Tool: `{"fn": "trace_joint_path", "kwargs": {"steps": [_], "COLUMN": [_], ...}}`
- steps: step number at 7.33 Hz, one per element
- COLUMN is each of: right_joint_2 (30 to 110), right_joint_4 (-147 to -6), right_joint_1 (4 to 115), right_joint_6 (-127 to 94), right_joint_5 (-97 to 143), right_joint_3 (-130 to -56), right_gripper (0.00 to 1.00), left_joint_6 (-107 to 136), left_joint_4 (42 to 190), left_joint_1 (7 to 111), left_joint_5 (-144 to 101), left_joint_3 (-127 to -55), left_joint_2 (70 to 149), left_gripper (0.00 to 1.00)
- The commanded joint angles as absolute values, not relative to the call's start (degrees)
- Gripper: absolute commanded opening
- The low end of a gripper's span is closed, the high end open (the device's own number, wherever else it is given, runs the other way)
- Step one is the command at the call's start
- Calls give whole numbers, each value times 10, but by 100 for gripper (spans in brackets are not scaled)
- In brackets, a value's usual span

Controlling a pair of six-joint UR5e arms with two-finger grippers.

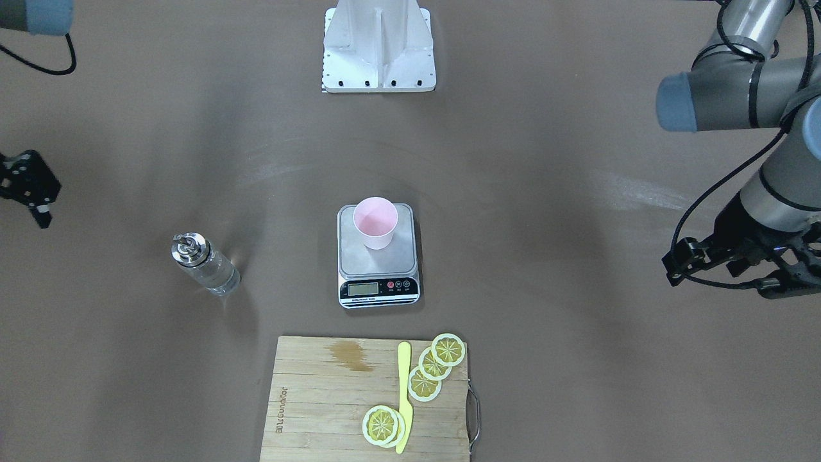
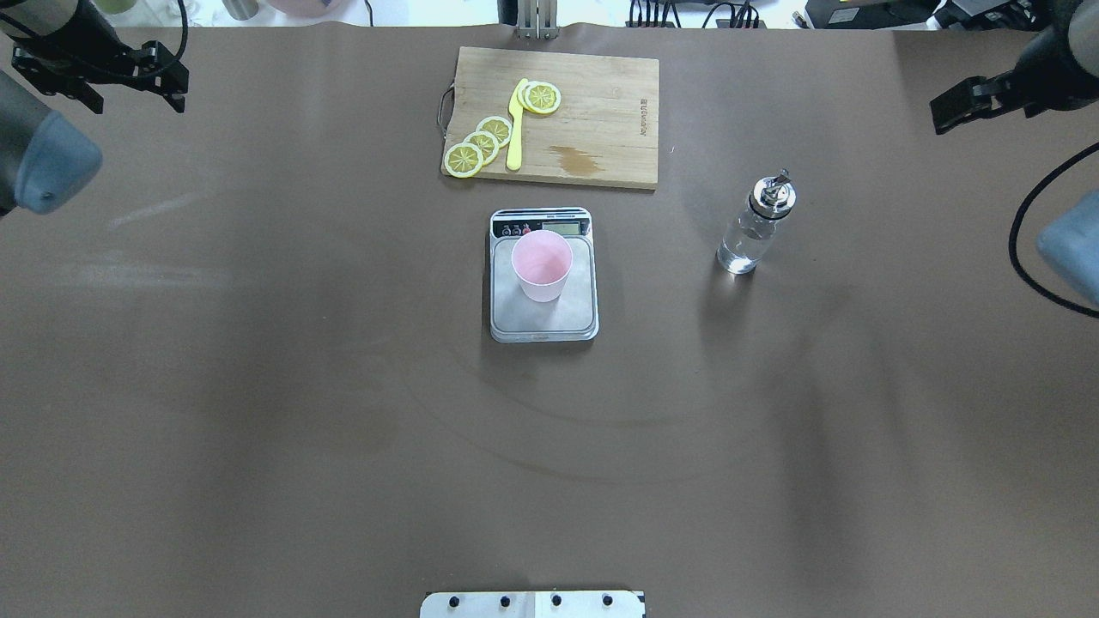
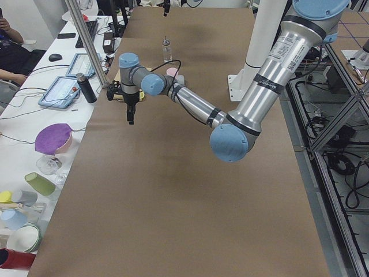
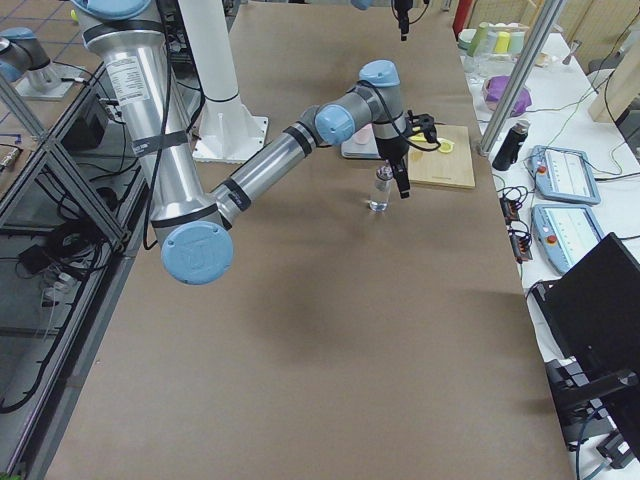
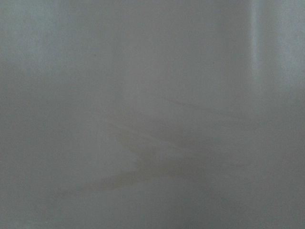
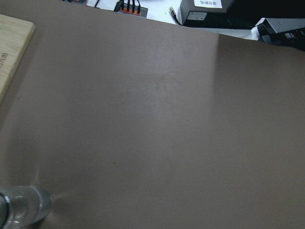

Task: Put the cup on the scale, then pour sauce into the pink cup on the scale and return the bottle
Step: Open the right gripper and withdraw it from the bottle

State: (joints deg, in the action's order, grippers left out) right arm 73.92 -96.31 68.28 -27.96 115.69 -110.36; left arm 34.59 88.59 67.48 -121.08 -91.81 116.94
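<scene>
The pink cup (image 2: 542, 264) stands upright on the steel scale (image 2: 543, 322), also seen from the front, cup (image 1: 375, 222) on scale (image 1: 378, 260). The clear glass bottle (image 2: 755, 225) with a silver pourer stands alone on the table to the scale's right, clear sauce (image 2: 740, 249) in its lower part; it also shows in the front view (image 1: 205, 264) and at the bottom left of the right wrist view (image 6: 21, 210). My left gripper (image 2: 179, 90) hangs at the far left, open and empty. My right gripper (image 2: 940, 116) is beyond the bottle, open and empty.
A wooden cutting board (image 2: 601, 112) with lemon slices (image 2: 481, 144) and a yellow knife (image 2: 515, 124) lies just beyond the scale. The robot base (image 1: 378, 48) is at the near edge. The left wrist view shows only blurred grey.
</scene>
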Motion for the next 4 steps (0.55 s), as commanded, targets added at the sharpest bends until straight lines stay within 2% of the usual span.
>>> {"fn": "trace_joint_path", "kwargs": {"steps": [1,3,4], "right_joint_2": [776,781,789], "right_joint_4": [-957,-930,-928], "right_joint_1": [727,726,724], "right_joint_6": [-239,-243,-238], "right_joint_5": [1193,1195,1207], "right_joint_3": [-977,-898,-897], "right_gripper": [100,100,100], "left_joint_6": [181,81,77], "left_joint_4": [883,875,882], "left_joint_1": [747,836,864], "left_joint_5": [-1207,-1215,-1234], "left_joint_3": [-918,-853,-852], "left_joint_2": [1095,1088,1077], "left_gripper": [99,99,99]}}
